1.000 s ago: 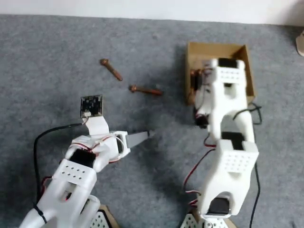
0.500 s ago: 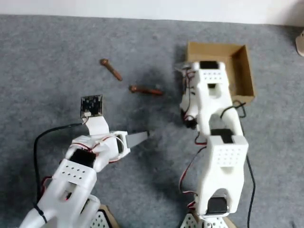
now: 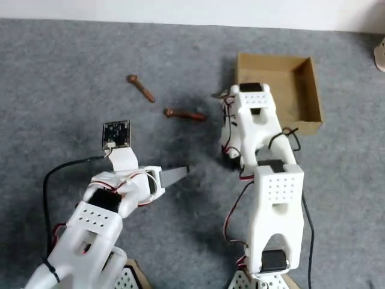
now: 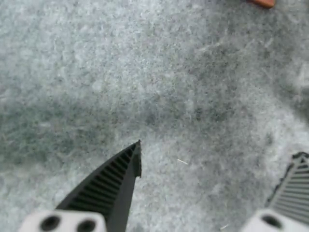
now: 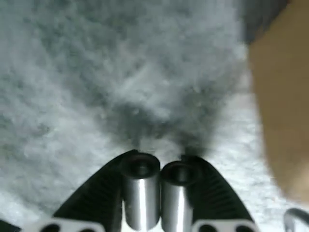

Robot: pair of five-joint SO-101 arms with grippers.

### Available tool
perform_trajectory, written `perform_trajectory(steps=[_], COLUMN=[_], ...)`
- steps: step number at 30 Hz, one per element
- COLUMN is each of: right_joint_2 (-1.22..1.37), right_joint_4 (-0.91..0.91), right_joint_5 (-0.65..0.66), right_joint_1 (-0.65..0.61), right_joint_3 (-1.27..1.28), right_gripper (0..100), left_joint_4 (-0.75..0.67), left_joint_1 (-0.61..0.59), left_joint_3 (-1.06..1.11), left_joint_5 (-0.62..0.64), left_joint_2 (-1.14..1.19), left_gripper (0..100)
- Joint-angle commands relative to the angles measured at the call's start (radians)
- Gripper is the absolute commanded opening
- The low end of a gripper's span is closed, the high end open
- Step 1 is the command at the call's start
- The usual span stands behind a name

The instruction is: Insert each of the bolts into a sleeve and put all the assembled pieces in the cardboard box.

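Observation:
Two rusty bolts lie on the grey carpet, one (image 3: 140,87) far left and one (image 3: 184,114) nearer the middle. The end of a bolt (image 4: 263,2) also shows in the left wrist view. My right gripper (image 5: 161,157) is shut on two shiny metal sleeves (image 5: 141,193) held side by side, open ends forward. It hangs over the carpet just left of the cardboard box (image 3: 274,58), a little right of the nearer bolt, and its tip (image 3: 218,95) shows in the high view. My left gripper (image 4: 218,149) stands open over bare carpet, below the nearer bolt (image 3: 180,173).
The side of the cardboard box (image 5: 277,111) is close beside the right gripper. A small square camera board (image 3: 115,133) sticks out from the left arm. Red and black cables hang along the right arm (image 3: 231,129).
The right arm has swung left from over the cardboard box to the carpet beside it, nearer the bolts. The left arm has stayed put.

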Motion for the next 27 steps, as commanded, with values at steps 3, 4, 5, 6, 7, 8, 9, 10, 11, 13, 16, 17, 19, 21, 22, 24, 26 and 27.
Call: perform_trajectory(steps=[3,4,5,6,7,8,9,10,11,13,16,17,19,21,22,24,26,27], right_joint_2=[-0.015,-0.015,-0.015,-0.015,-0.013,-0.013,-0.013,-0.013,-0.013,-0.013,-0.012,-0.012,-0.01,-0.007,-0.007,-0.007,-0.007,-0.007], right_joint_4=[0.108,0.108,0.108,0.108,0.108,0.108,0.108,0.108,0.108,0.108,0.107,0.107,0.107,0.105,0.105,0.105,0.099,0.097], right_joint_5=[-0.008,-0.008,-0.008,-0.008,-0.008,-0.003,-0.003,-0.002,-0.002,-0.002,-0.002,-0.002,-0.002,-0.006,-0.006,-0.006,-0.006,-0.006], right_joint_1=[-0.002,-0.001,0.002,0.008,0.012,0.013,0.015,0.015,0.013,0.012,-0.005,-0.01,-0.021,-0.024,-0.021,-0.002,0.016,0.025], right_joint_3=[-0.255,-0.291,-0.323,-0.348,-0.352,-0.352,-0.352,-0.352,-0.351,-0.309,-0.243,-0.228,-0.206,-0.202,-0.202,-0.202,-0.208,-0.209], right_gripper=[11.3,11.3,11.3,11.3,11.4,11.5,12.8,15.0,17.7,23.1,26.4,26.4,26.4,26.4,26.4,26.4,26.4,26.4], left_joint_4=[-0.021,-0.021,-0.021,-0.021,-0.021,-0.021,-0.021,-0.021,-0.021,-0.021,-0.021,-0.021,-0.021,-0.021,-0.021,-0.021,-0.021,-0.021], left_joint_1=[-0.01,-0.01,-0.01,-0.01,-0.01,-0.01,-0.01,-0.01,-0.01,-0.01,-0.01,-0.01,-0.01,-0.01,-0.01,-0.01,-0.01,-0.01], left_joint_3=[-0.004,-0.004,-0.004,-0.004,-0.004,-0.004,-0.004,-0.004,-0.004,-0.004,-0.004,-0.004,-0.004,-0.004,-0.004,-0.004,-0.004,-0.004], left_joint_5=[0.003,0.003,0.003,0.003,0.003,0.003,0.003,0.003,0.003,0.003,0.003,0.003,0.003,0.002,0.002,0.002,0.002,0.002], left_joint_2=[-0.01,-0.01,-0.01,-0.01,-0.01,-0.01,-0.01,-0.01,-0.01,-0.01,-0.01,-0.01,-0.01,-0.01,-0.01,-0.01,-0.01,-0.01], left_gripper=[42,42,42,42,42,42,42,42,42,42,42,42,42,42,42,42,42,42])
